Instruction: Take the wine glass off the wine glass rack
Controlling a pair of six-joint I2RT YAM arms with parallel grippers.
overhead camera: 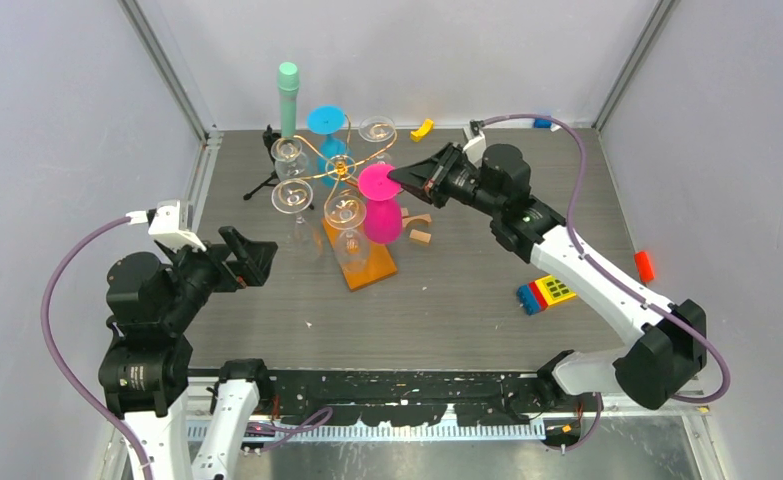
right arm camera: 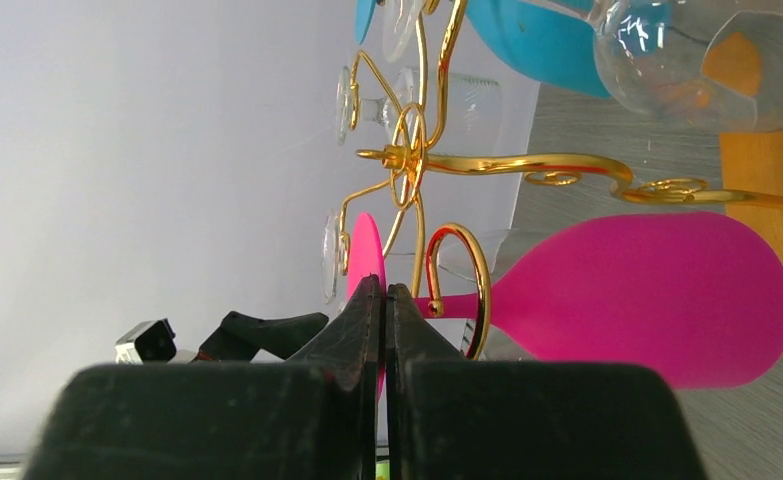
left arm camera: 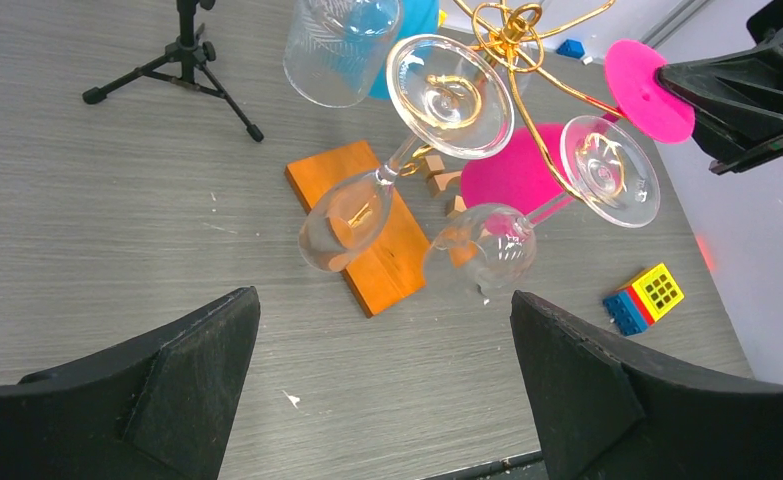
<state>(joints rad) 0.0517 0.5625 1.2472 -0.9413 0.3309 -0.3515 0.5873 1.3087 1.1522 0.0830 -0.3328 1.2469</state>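
Now right gripper [overhead camera: 397, 173] pinches pink wine glass [overhead camera: 383, 222] foot; left gripper [overhead camera: 254, 255] wide, apart.

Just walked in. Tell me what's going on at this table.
The right gripper has its fingers pinched shut on the round foot of the pink wine glass, which hangs upside down on the gold wine glass rack. The stem sits inside its wire hook, so the glass is not yet off. The left gripper is wide open and holds nothing, away from the rack.
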